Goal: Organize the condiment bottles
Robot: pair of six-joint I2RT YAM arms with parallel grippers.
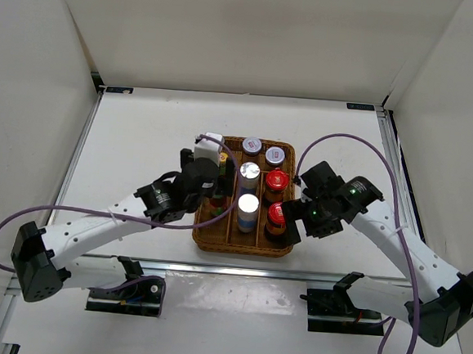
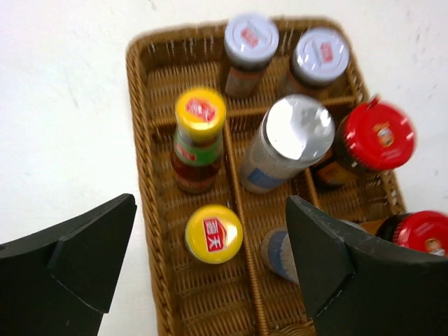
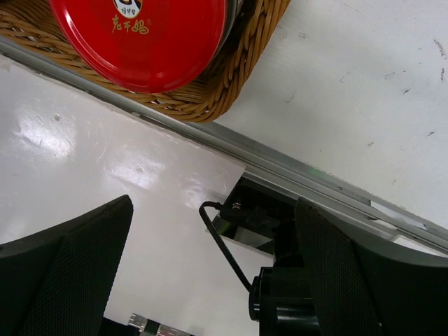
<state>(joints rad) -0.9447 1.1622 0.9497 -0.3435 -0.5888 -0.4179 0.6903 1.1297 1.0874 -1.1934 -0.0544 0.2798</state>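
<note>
The condiment bottles all stand in the brown wicker tray (image 1: 239,244). Two yellow-capped ones (image 2: 200,112) (image 2: 213,234) fill its left column. Two silver-topped tall ones (image 1: 249,171) (image 1: 248,204) occupy the middle, two red-capped ones (image 1: 276,180) (image 1: 277,214) the right, and two grey-lidded jars (image 1: 252,145) (image 1: 275,155) the far end. My left gripper (image 2: 210,273) hangs open above the nearer yellow cap, touching nothing. My right gripper (image 1: 306,203) is open and empty beside the tray's right rim, a red cap (image 3: 140,35) just ahead of it.
Wicker dividers (image 2: 238,203) split the tray into narrow columns. A metal rail (image 3: 315,178) runs along the table's near edge, with the right arm's base and a black cable (image 3: 224,245) below it. White walls enclose the table on three sides.
</note>
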